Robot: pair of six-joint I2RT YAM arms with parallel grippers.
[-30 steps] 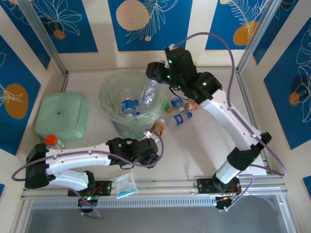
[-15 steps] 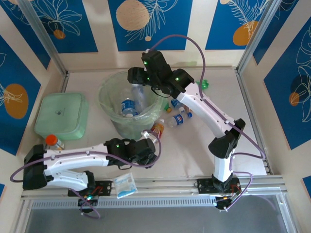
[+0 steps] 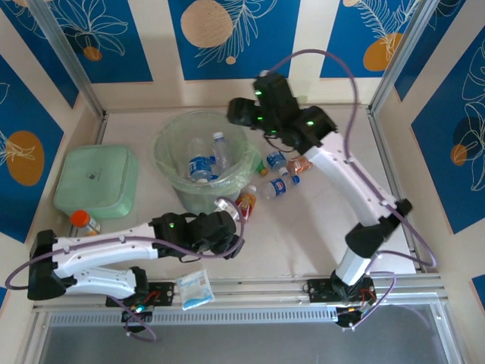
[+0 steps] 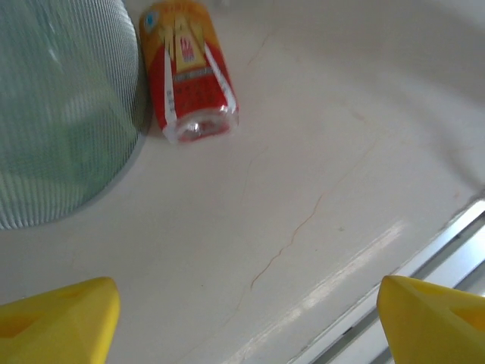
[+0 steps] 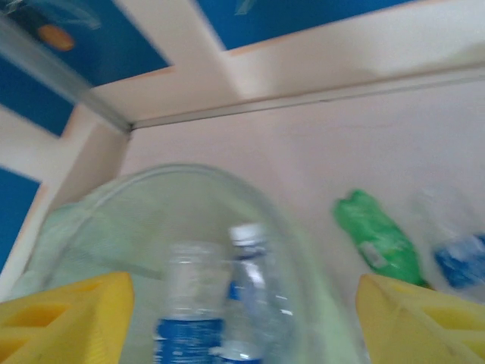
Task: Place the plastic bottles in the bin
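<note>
The bin [image 3: 176, 140] is a round pale-green bucket at the back middle, with at least three clear bottles [image 3: 201, 167] inside. One of them stands upright [image 3: 221, 149]. My right gripper [image 3: 241, 114] hovers open over the bin's far right rim; in the right wrist view it [image 5: 242, 322] is empty above those bottles [image 5: 250, 288]. A red-labelled bottle [image 3: 245, 201] lies against the bin's front. My left gripper [image 3: 227, 211] is open just short of it, and the bottle [image 4: 189, 72] lies ahead of the yellow fingers [image 4: 57, 318]. More bottles [image 3: 280, 184] lie right of the bin.
A flat pale-green lidded box [image 3: 97, 180] sits at the left, with an orange-capped bottle [image 3: 85, 221] in front of it. A blue-white sachet [image 3: 194, 288] lies by the near rail. A green bottle [image 5: 379, 239] lies right of the bin, by the back wall.
My right gripper carried a clear bottle over the bin, opened, and drew back right; the bottle now stands in the bin. The left arm shifted slightly back and left.
</note>
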